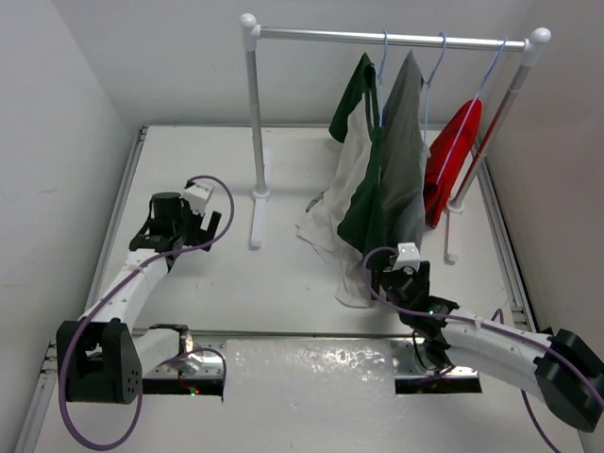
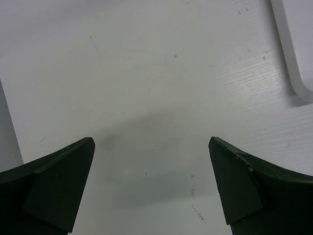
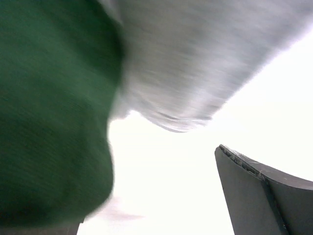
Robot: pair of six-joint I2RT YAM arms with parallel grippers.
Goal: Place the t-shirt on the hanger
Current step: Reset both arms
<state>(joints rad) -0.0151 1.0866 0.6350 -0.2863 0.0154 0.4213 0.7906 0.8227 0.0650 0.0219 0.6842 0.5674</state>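
Observation:
The t-shirt (image 1: 361, 184), dark green with white panels, hangs from the hanger (image 1: 382, 58), whose light-blue hook sits over the rail; the hanger's frame is hidden inside the cloth. The shirt's lower white part trails onto the table. My right gripper (image 1: 394, 271) is just below the shirt's hem, open. In the right wrist view the green cloth (image 3: 54, 112) covers the left finger, and the right gripper (image 3: 156, 188) has only bright table between its jaws. My left gripper (image 1: 209, 226) is just left of the rack, open over bare table (image 2: 150, 142).
A white clothes rack (image 1: 254, 123) stands at the back; its foot (image 2: 293, 58) shows in the left wrist view. A grey garment (image 1: 408, 142) and a red garment (image 1: 453, 160) hang on like hangers to the right of the t-shirt. White walls close both sides.

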